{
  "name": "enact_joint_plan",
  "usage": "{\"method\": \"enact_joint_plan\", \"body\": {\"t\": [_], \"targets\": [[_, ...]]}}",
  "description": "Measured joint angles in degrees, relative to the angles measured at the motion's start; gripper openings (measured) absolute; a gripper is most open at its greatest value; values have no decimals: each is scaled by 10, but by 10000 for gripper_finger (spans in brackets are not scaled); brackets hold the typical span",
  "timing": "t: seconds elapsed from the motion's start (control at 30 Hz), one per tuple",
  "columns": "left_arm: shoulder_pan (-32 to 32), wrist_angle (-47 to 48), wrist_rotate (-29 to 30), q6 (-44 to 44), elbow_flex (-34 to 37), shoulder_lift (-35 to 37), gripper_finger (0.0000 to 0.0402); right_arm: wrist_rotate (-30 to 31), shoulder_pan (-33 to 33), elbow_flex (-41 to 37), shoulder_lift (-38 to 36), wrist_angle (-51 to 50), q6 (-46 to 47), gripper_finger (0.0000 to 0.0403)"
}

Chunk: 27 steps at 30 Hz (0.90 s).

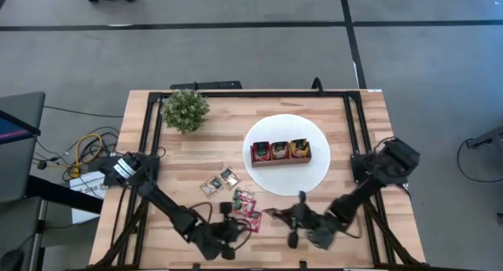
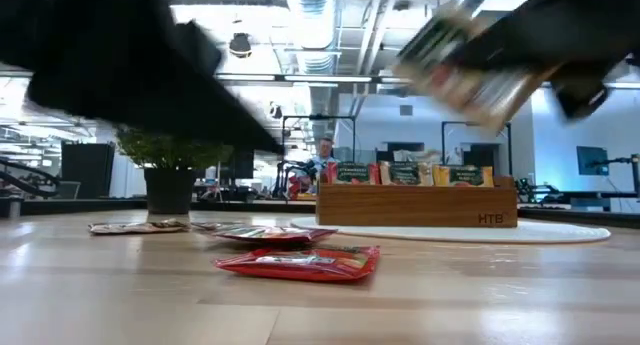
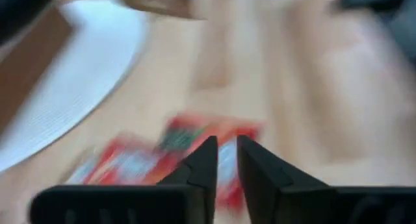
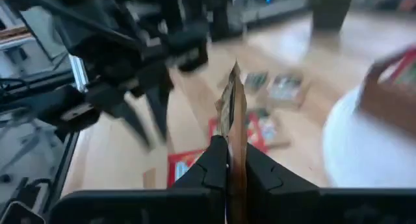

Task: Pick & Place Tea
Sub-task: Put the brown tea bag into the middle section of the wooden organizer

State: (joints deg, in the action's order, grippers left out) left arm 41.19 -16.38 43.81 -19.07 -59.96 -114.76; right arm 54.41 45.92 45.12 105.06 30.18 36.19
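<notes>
Tabletop [image 1: 196, 157] of pale wood planks in a black frame carries all items. Both dark arms reach in from its left and right sides, their grippers close but apart over the near part.

Round white plate [image 1: 314, 173] lies beyond the right arm's jaws, well apart from them. On it stands the brown three-compartment wooden tray [image 1: 280, 159], each compartment holding upright tea sachets [image 2: 405, 173] in red, orange and green.

Small green bushy plant in a dark pot [image 1: 185, 110] stands toward the far left corner, well away from both grippers.

Right gripper [image 4: 227, 146] is raised above the table near the plate's near rim. Its jaws are clamped together on one flat tea sachet [image 4: 231, 97], held on edge and projecting forward from the fingertips. In the low view this held sachet [image 2: 465, 70] hangs tilted in the air above the tray.

Left gripper [image 3: 222, 149] sits low over the table. Its jaws stand slightly apart, with a narrow gap and nothing between them. Just ahead of and beneath them lie loose red tea sachets [image 3: 195, 146], flat on the wood; whether the fingertips touch them cannot be told.

Further loose sachets [image 1: 220, 182], pale and green, lie flat beyond the left jaws, between them and the plant. Nothing stands between the right jaws and the tray.
</notes>
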Motion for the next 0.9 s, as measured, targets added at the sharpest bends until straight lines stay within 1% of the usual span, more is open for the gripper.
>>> {"method": "enact_joint_plan", "body": {"t": [0.03,0.1,0.23,0.27,0.33,0.43,0.5,0.6,0.7,0.8,0.9], "targets": [[-10,-38,-32,27,0,0,64,29,17,-8,-9,12,-24,15],[-33,-109,-71,68,-1,0,86,55,41,-10,-20,37,-69,9],[-77,-234,-76,138,-1,0,129,107,76,-10,-33,40,-136,6],[-88,-262,-87,144,-1,0,138,119,81,-9,-33,42,-144,9],[-108,-289,-133,134,-1,1,152,145,91,-11,-33,53,-164,14],[-131,-310,-184,93,0,1,161,147,91,-10,-28,59,-168,14],[-140,-313,-201,85,0,1,160,146,90,-10,-27,59,-169,9],[-143,-326,-203,89,0,1,150,145,88,-10,-27,59,-169,5],[-141,-347,-204,104,0,1,133,144,86,-10,-28,60,-168,11],[-140,-361,-204,109,0,1,104,141,81,-10,-28,64,-167,19],[-140,-354,-202,109,0,0,64,141,78,-10,-28,67,-167,19]]}}
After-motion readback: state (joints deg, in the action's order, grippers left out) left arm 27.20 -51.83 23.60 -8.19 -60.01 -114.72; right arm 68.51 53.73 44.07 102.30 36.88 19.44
